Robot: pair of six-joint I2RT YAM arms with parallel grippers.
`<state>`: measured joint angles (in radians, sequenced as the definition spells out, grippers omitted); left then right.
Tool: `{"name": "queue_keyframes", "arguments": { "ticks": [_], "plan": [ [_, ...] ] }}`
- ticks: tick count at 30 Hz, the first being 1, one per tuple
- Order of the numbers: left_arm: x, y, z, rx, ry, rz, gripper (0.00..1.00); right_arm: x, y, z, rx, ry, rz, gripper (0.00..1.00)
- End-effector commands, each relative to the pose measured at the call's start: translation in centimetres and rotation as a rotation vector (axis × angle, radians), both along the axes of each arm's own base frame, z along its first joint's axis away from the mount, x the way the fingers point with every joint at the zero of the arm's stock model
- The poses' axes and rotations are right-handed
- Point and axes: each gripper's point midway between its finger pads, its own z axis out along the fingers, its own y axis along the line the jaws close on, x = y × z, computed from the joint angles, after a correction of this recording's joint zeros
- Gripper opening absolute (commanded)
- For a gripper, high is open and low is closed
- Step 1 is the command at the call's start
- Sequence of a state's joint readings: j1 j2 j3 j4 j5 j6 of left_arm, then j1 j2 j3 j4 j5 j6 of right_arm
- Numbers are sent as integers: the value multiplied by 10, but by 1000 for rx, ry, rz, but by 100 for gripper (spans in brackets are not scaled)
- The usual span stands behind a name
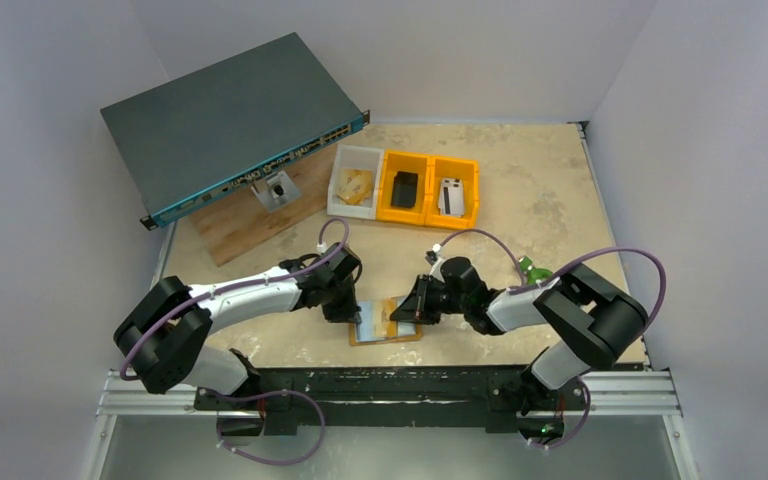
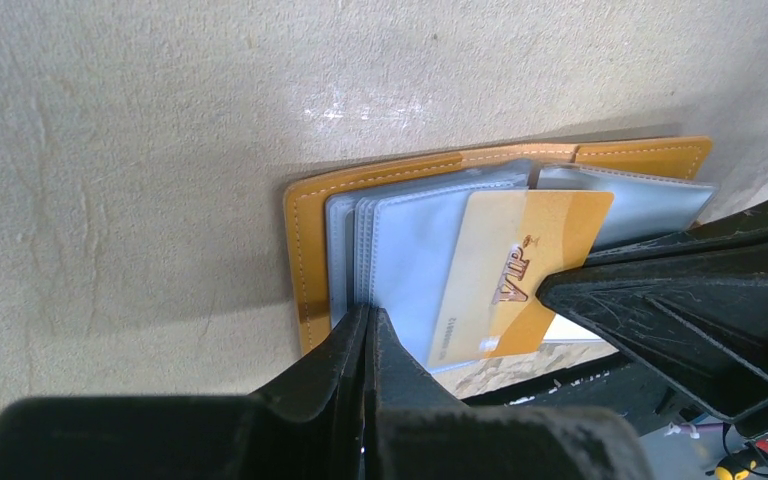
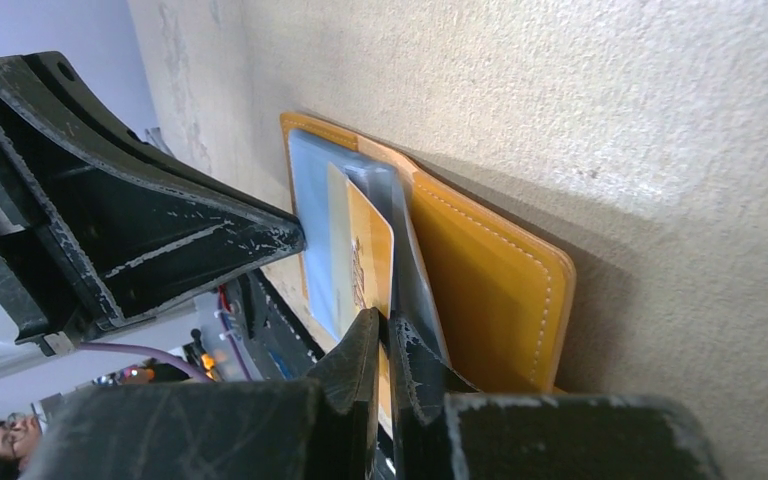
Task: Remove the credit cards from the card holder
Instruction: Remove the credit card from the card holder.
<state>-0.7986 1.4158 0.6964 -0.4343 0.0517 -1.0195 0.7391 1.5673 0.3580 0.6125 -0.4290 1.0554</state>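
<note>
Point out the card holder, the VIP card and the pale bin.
card holder (image 2: 307, 260), left wrist view, on its orange leather edge.
VIP card (image 2: 515, 275), left wrist view, on the middle of its gold face.
pale bin (image 1: 350, 212), top external view, on its near wall.

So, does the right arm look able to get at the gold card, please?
Probably yes: the gold card juts uncovered from the card holder, and the right gripper seems pinched on its edge.

Holder (image 2: 307, 250) lying open
It is lying flat on the desk (image 2: 160, 150), a gold VIP card (image 2: 520, 270) sticking out.
</note>
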Motion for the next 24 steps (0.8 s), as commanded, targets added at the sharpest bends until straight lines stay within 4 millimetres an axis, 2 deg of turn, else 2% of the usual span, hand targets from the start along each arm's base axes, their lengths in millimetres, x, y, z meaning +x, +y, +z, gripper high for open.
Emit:
{"name": "queue_keyframes", "arguments": {
  "ticks": [1,10,18,24],
  "plan": [
    [-22,44,-33,202,81,20,0,5,-13,-8,-78,-24,-19,0],
    [-16,35,-23,162,52,-4,0,7,-22,2,-102,-53,-24,0],
    [-5,22,-7,109,-2,-43,0,15,-22,22,-100,-97,-30,0],
    [1,10,12,52,-47,-89,0,18,-18,40,-75,-124,-18,0]
  ]
}}
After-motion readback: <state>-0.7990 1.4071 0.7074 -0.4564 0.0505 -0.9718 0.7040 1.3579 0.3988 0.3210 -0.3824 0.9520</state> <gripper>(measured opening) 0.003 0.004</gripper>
